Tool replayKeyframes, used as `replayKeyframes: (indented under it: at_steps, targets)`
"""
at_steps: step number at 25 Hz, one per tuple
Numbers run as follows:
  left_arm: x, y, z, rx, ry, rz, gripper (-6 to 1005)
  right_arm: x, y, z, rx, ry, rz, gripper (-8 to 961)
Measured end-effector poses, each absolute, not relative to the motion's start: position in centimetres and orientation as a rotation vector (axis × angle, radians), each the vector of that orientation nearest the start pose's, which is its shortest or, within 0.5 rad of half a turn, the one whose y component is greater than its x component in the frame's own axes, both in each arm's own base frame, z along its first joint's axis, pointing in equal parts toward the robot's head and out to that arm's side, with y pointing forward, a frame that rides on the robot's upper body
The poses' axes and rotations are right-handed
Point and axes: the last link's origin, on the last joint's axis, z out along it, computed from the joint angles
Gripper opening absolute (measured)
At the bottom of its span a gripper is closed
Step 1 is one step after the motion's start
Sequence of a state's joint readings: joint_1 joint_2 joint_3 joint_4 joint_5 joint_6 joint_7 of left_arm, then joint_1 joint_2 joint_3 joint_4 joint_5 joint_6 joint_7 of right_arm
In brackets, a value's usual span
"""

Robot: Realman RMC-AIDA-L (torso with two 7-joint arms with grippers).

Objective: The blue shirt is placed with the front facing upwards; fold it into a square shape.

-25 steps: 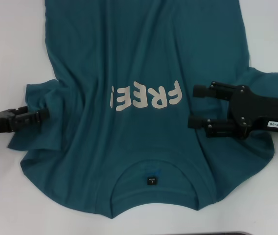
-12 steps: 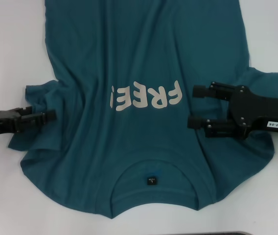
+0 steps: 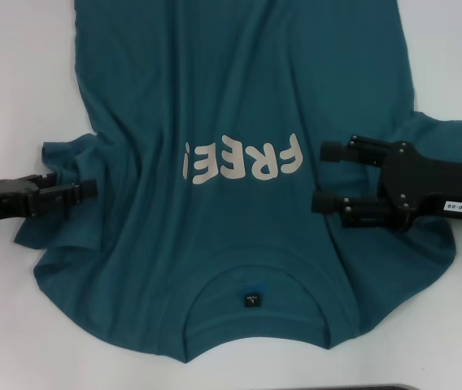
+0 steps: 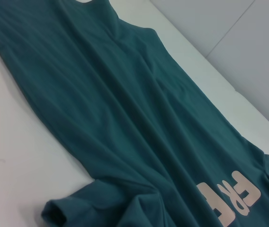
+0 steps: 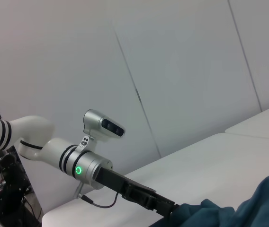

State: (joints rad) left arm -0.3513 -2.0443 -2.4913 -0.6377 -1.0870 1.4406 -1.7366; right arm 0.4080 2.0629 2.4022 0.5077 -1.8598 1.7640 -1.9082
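Note:
The blue shirt [image 3: 239,97] lies front up on the white table [image 3: 19,81], collar and black label [image 3: 251,299] nearest me, white letters "FREE" [image 3: 243,160] on the chest. My left gripper [image 3: 91,189] reaches in from the left, over the rumpled left sleeve [image 3: 60,219]. My right gripper [image 3: 322,176] is open and empty over the shirt's right side, just right of the letters, beside the right sleeve [image 3: 438,138]. The left wrist view shows the shirt's body [image 4: 125,109], the sleeve [image 4: 63,210] and part of the letters [image 4: 229,201].
The right wrist view shows my left arm [image 5: 87,165] with a green light, reaching onto the shirt's edge [image 5: 253,208], and a grey wall behind. The hem end runs out of the head view at the far side.
My left gripper has slid a little to the right, farther over the left sleeve. The shirt and the right gripper have not moved.

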Motion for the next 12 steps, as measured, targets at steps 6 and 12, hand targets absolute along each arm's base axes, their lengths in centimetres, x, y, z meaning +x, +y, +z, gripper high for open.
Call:
replayKeyframes:
  at_steps: [6, 12]
  targets:
    - [-34.38, 28.72, 1.2, -2.372, -1.364, -0.598, 831, 27.57, 26.82, -0.92, -2.757, 0.646, 1.032, 899]
    - [-34.52, 29.04, 1.26, -2.36, -1.389, -0.534, 719, 27.55, 26.8, -0.89, -2.757, 0.644, 1.035, 898]
